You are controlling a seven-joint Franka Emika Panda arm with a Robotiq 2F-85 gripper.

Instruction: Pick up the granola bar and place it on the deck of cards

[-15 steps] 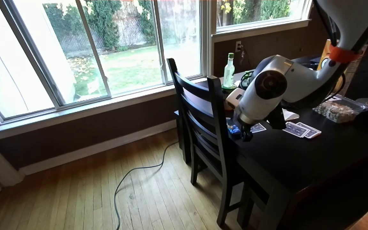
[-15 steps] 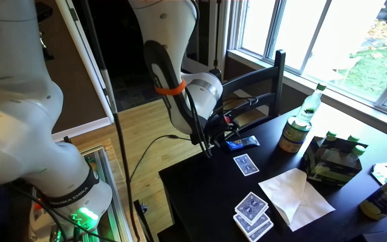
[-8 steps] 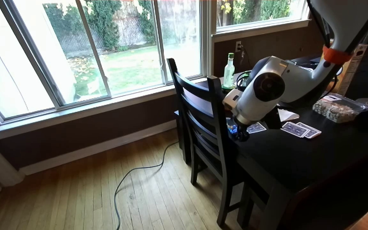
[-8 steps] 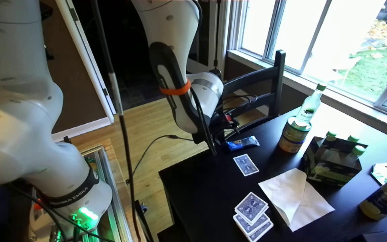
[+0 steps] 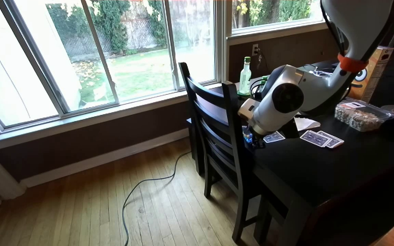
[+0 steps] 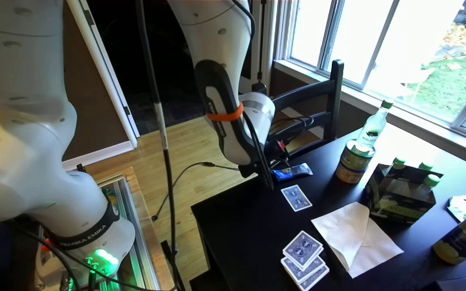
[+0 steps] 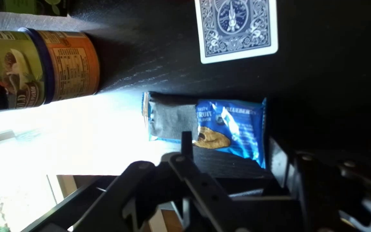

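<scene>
Daylight from two windows (image 5: pixel 145 65) falls on a black table (image 5: pixel 351 171) and the chair (image 5: pixel 237 133) beside it. In an exterior view, one blue bar (image 6: pixel 292 172) lies flat near the table's far edge, one card (image 6: pixel 296 198) just nearer, and, nearer still and well apart from the bar, one deck (image 6: pixel 302 250) fanned in three visible layers, backs up. One envelope (image 6: pixel 354 238) lies right of the deck. Farther off stand two jars (image 6: pixel 351 169), stacked, with one bottle (image 6: pixel 372 127) on top; right of them come one carton (image 6: pixel 403 198) showing three green caps (image 6: pixel 432 180) and, nearer, one can (image 6: pixel 459 240). In an exterior view, one tub (image 5: pixel 363 116) and one box (image 5: pixel 376 73) printed with a big eye sit to the right.

Printed on the bar are "FRUIT FLAVOR" and "BLUEBERR", its last letter lost to blur. In the wrist view "Pickle" can be read on the green-labelled jar. On the band (image 6: pixel 89 234) at the foot of the arm (image 6: pixel 22 141) stands "FRANKA EMIKA". Lettering on the bottle and carton is too small to read.

The gripper (image 7: pixel 231 148) has its fingers (image 7: pixel 187 143) spread well apart; in the wrist view one crosses the bar's edge and the other sits just past its right end. Whether either touches the bar cannot be told.
</scene>
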